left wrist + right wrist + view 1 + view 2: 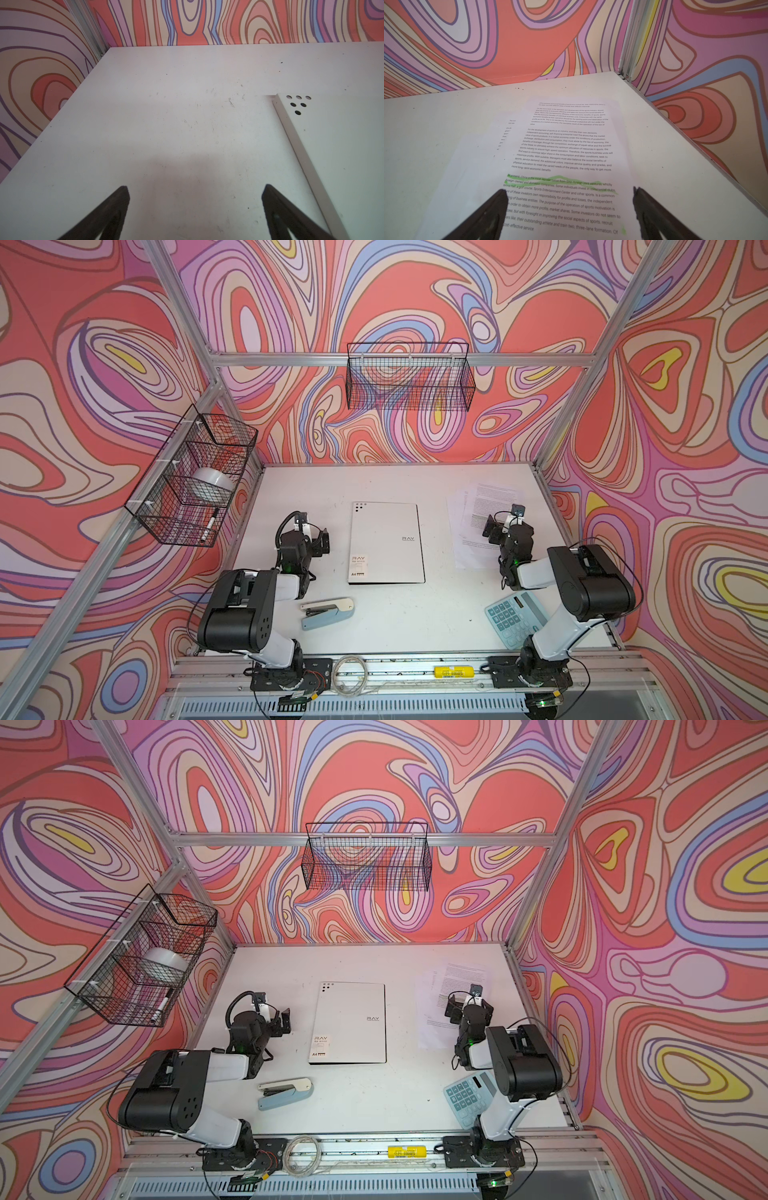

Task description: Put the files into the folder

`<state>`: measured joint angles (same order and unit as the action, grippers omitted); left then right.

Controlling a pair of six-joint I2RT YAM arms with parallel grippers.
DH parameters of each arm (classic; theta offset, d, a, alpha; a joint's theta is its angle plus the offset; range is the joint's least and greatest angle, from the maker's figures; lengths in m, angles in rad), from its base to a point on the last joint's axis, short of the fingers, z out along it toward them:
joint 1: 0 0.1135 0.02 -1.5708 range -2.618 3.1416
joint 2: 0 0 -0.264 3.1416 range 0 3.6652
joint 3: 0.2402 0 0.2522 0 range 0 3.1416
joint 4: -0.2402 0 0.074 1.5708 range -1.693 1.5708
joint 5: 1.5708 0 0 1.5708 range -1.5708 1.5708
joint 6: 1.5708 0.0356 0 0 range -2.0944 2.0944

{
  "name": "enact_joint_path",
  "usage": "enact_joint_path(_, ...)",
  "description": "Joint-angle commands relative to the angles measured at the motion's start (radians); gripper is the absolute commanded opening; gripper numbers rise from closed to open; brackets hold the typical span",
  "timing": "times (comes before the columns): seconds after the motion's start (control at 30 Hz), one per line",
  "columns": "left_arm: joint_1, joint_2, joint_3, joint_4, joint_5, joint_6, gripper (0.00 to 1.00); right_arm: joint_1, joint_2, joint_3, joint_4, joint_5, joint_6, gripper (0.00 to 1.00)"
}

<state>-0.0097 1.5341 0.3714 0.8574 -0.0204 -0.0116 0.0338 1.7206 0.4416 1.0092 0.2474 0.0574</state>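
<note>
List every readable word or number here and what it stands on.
"RAY": folder cover, twice.
"A4": corner label on the folder; smaller print there unreadable.
"At present, China is the most representative from Sino-foreign joint ventures": files, green-highlighted line.
Too small: calculator keys, yellow rail tag.

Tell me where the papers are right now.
In both top views the papers lie loosely fanned on the far right of the table, right of the closed folder, beyond the calculator, beneath the right gripper.
</note>
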Motion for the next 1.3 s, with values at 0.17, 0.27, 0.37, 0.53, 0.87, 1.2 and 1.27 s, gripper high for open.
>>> enact_joint_path(0.17,-0.004,0.005,0.014,0.011,0.001,0.010,1.00,-0.003,0.002,0.009,-0.006,0.015,-0.001,0.99)
enact_joint_path(0.27,-0.004,0.005,0.010,0.018,-0.001,0.009,1.00,-0.003,0.002,0.008,-0.006,0.015,-0.001,0.98)
enact_joint_path(0.37,-0.004,0.006,0.009,0.020,-0.001,0.012,1.00,-0.003,0.002,0.010,-0.009,0.013,0.000,0.98)
enact_joint_path(0.53,-0.004,-0.021,0.009,0.005,0.019,0.021,1.00,-0.003,0.001,0.003,0.002,0.017,0.001,0.99)
enact_joint_path(0.87,-0.012,-0.169,0.220,-0.518,0.131,0.145,1.00,-0.003,-0.036,-0.015,0.006,0.037,0.006,0.98)
enact_joint_path(1.2,-0.017,-0.351,0.574,-1.332,0.176,0.313,1.00,0.000,-0.198,0.079,-0.293,0.068,0.016,0.99)
enact_joint_path(1.27,-0.026,-0.382,0.637,-1.449,0.216,0.338,1.00,-0.001,-0.242,0.120,-0.385,0.061,0.052,0.99)
